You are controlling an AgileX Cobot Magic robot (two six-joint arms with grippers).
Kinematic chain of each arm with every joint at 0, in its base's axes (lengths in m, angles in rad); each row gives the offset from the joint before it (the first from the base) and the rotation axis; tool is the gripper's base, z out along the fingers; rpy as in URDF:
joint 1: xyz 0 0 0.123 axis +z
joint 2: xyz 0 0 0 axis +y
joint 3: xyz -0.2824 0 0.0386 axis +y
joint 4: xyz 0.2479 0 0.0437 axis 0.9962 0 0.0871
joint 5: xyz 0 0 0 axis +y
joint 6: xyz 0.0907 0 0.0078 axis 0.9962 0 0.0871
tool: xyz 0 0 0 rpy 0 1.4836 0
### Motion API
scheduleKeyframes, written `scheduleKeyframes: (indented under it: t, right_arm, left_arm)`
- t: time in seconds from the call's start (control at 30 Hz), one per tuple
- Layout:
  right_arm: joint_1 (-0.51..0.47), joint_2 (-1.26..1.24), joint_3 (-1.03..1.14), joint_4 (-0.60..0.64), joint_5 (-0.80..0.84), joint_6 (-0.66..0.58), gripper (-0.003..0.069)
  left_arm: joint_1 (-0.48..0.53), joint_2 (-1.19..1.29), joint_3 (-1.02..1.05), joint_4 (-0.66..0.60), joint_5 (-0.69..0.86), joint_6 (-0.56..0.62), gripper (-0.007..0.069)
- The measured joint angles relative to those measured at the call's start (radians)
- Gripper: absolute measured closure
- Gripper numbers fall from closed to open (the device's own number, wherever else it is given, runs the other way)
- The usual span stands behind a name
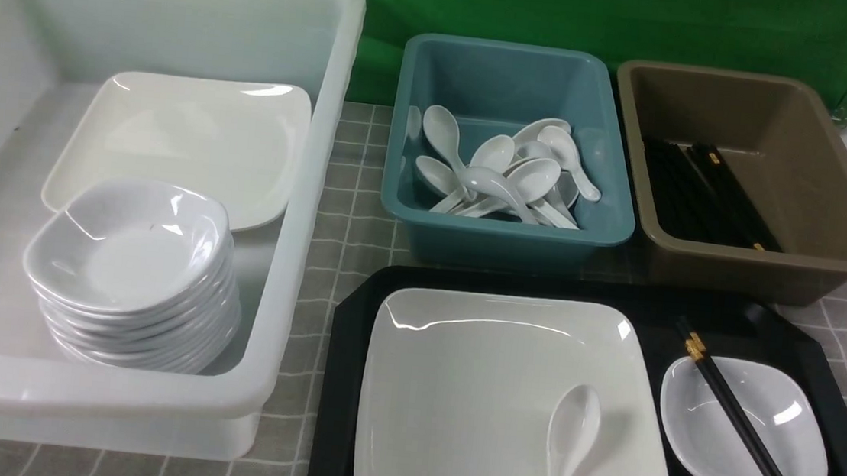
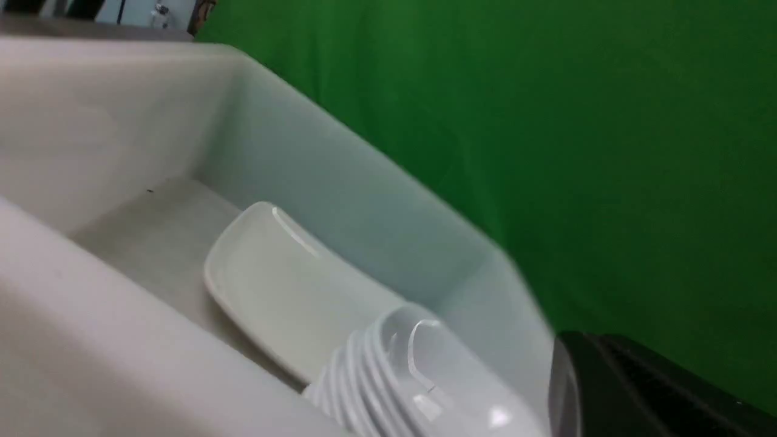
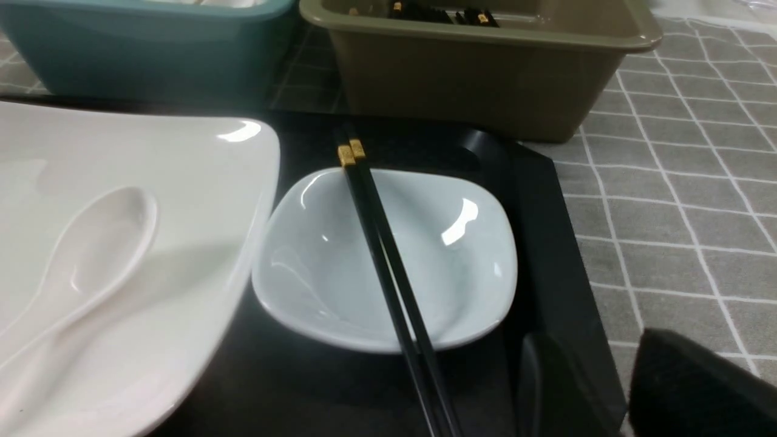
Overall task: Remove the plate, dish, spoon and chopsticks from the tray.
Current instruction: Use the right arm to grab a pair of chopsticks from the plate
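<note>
From my station I'm logging: left gripper (image 2: 564,388), closed; right gripper (image 3: 598,388), fingers parted, grasping nothing. One tray (image 1: 339,415), bearing plate (image 1: 501,398) and, to its right, dish (image 1: 744,427). Spoon (image 1: 571,435) is lying on the plate; chopsticks (image 1: 744,431) are lying across the dish.

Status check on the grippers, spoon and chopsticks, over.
Left gripper shut, right open, both empty. Spoon on plate. Chopsticks lying across dish, blocking it.
</note>
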Motion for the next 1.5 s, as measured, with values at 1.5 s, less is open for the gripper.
scheduleKeyframes:
  t: [1.5]
  right_arm:
    - [0.324,0.943,-0.69,0.014,0.475,0.025,0.0448]
  left_arm:
    - [-0.456,0.755,-0.62,-0.119,0.62,0.921,0.0615]
